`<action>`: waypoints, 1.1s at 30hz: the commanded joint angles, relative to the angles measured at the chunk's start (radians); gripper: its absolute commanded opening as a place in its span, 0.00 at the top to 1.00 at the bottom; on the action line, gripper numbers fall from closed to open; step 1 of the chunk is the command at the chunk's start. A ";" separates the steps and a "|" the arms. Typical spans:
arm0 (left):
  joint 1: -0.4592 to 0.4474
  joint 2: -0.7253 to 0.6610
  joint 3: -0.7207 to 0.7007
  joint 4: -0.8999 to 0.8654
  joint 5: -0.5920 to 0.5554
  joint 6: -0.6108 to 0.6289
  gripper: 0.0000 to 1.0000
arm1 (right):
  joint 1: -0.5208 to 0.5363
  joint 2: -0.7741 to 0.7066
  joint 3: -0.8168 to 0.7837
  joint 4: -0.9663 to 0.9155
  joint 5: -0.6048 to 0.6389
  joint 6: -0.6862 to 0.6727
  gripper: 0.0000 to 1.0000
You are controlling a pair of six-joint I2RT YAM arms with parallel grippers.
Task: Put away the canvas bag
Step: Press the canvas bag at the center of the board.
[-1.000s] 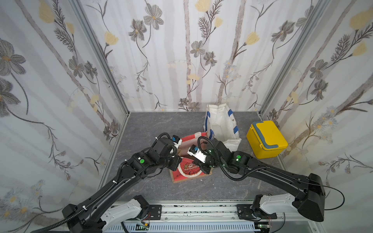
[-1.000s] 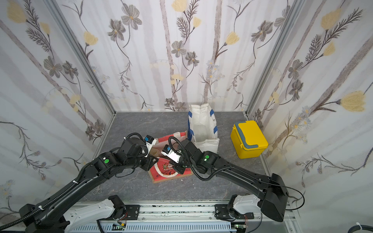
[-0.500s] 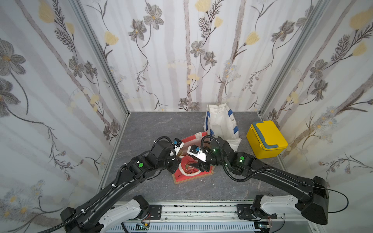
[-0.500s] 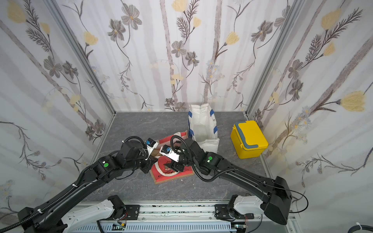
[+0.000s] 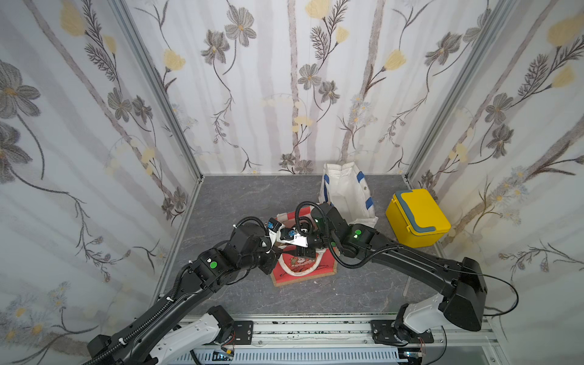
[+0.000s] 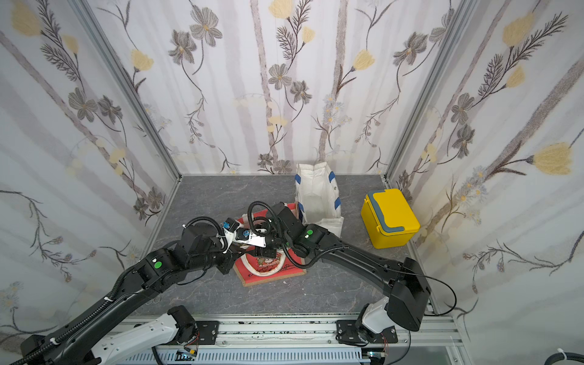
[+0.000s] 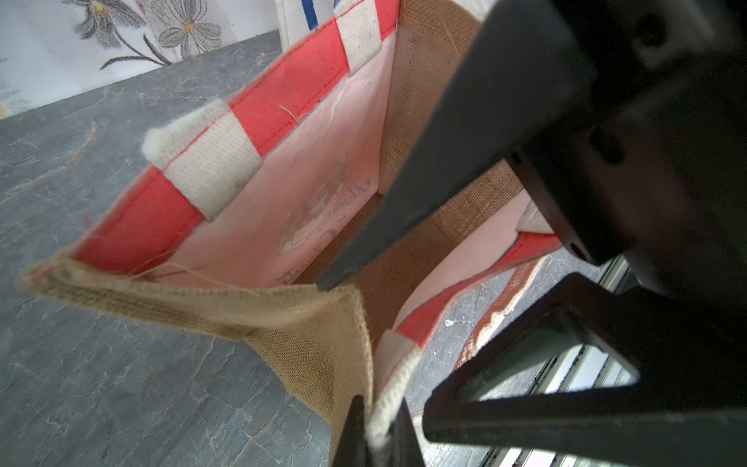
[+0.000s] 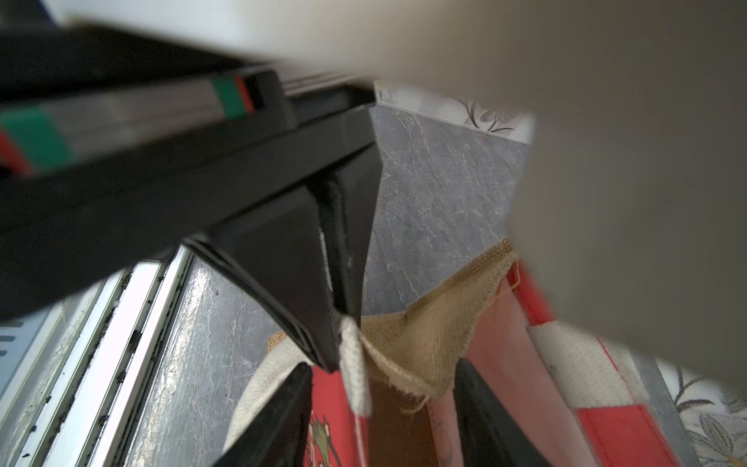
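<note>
Left fingers [image 7: 352, 438] pinch the red-and-burlap canvas bag [image 7: 283, 210] by its handle [image 7: 390, 398].

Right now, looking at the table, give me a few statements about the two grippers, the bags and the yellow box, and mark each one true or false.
1. The left gripper has its jaws shut on the white strap of the red bag. True.
2. The right gripper clamps the same strap. False: its jaws stand open at the bag's mouth, holding nothing.
3. The yellow box has its lid open. False: the lid is shut.
4. The white bag stands upright behind the red bag. True.
</note>
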 commanded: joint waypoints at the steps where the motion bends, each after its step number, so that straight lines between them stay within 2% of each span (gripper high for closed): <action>1: -0.001 -0.005 -0.004 0.063 0.026 0.034 1.00 | -0.006 0.028 0.004 -0.016 0.017 -0.035 0.41; 6: 0.004 -0.016 -0.024 0.079 0.008 0.019 1.00 | -0.046 0.049 -0.007 0.008 0.003 0.004 0.37; 9: 0.006 -0.019 -0.029 0.089 0.024 0.015 0.95 | -0.048 0.043 -0.026 0.047 -0.025 0.013 0.37; 14: 0.017 -0.006 -0.032 0.094 -0.003 -0.018 0.95 | -0.052 0.013 -0.060 0.080 -0.037 0.031 0.41; 19: 0.038 -0.002 -0.032 0.108 0.006 -0.044 0.94 | -0.055 0.005 -0.067 0.068 0.006 0.052 0.47; 25: 0.049 0.001 -0.029 0.116 0.048 -0.044 0.90 | -0.055 0.019 -0.070 0.103 -0.026 0.064 0.45; 29: 0.060 0.001 -0.032 0.119 0.068 -0.035 0.92 | -0.055 0.046 -0.057 0.157 -0.039 0.065 0.37; 33: 0.078 -0.004 -0.039 0.131 0.105 -0.026 0.93 | -0.055 0.075 -0.049 0.219 -0.129 0.082 0.37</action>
